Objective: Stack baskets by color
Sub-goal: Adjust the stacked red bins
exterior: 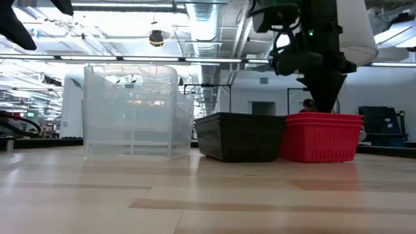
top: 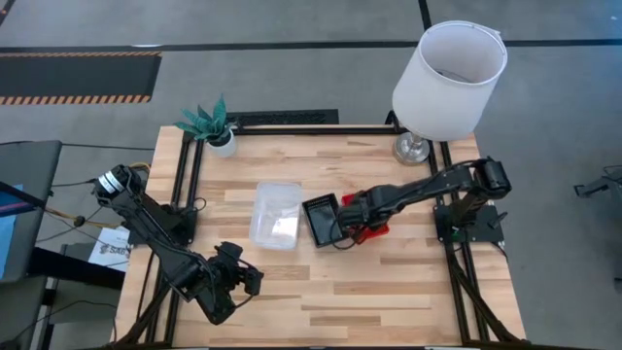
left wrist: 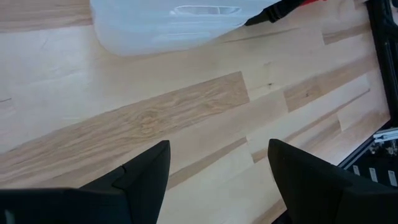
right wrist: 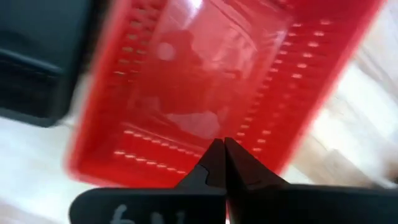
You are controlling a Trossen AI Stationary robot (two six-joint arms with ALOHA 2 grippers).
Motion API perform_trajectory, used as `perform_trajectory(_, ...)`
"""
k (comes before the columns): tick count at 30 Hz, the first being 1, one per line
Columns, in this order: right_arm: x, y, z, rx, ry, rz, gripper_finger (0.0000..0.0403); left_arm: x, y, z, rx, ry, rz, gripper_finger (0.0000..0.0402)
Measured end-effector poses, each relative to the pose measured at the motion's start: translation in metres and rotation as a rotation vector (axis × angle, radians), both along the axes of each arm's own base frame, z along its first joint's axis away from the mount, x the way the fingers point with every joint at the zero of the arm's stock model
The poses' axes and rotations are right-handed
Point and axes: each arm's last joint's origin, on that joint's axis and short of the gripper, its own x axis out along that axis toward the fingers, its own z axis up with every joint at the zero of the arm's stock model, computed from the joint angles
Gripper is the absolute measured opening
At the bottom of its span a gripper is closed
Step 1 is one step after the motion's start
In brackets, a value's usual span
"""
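Three lots of baskets stand in a row at mid-table. A tall stack of clear baskets (top: 275, 216) (exterior: 133, 110) is on the left, a black basket (top: 322, 220) (exterior: 239, 136) in the middle, and a red basket (top: 374, 231) (exterior: 322, 138) on the right, close against the black one. My right gripper (top: 352, 226) (right wrist: 222, 144) is shut and points down over the red basket (right wrist: 205, 74), its tips at the rim (exterior: 323, 112). My left gripper (top: 248, 277) (left wrist: 219, 146) hangs open over bare wood near the table's front left, with nothing between its fingers. My right gripper comes at the red basket from above, and its shut fingertips (right wrist: 214, 155) stand at the basket's rim, over one wall (right wrist: 168, 163). Whether they touch the rim I cannot tell. The basket rests flat on the table.
A lamp with a large white shade (top: 449, 73) stands at the table's far right corner. A small potted plant (top: 212, 124) stands at the far left. Black frame rails (top: 292, 129) run along the far and side edges. Bare wood (top: 369, 292) lies toward the near edge.
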Motion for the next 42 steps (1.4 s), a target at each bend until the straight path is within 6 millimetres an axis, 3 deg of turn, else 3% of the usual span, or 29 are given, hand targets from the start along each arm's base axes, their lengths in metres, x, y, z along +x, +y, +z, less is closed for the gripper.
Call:
perform_trajectory(9,0.012,0.016,-0.001,0.051,-0.149,-0.063,0.0004,0.000,0.000,0.000,0.009,0.003,-0.012,0.0258)
perform_trajectory(19,0.033,0.024,-0.032,0.112,-0.130,-0.056,0.0006,-0.001,-0.001,0.000,0.006,0.003,-0.016,0.0258)
perform_trajectory(35,0.065,0.014,-0.010,0.166,-0.346,-0.097,0.0007,-0.001,-0.001,0.000,0.005,0.001,-0.016,0.0258)
perform_trajectory(42,0.060,0.008,-0.009,0.147,-0.300,-0.099,0.0007,-0.001,-0.001,0.000,0.007,0.002,-0.019,0.0258)
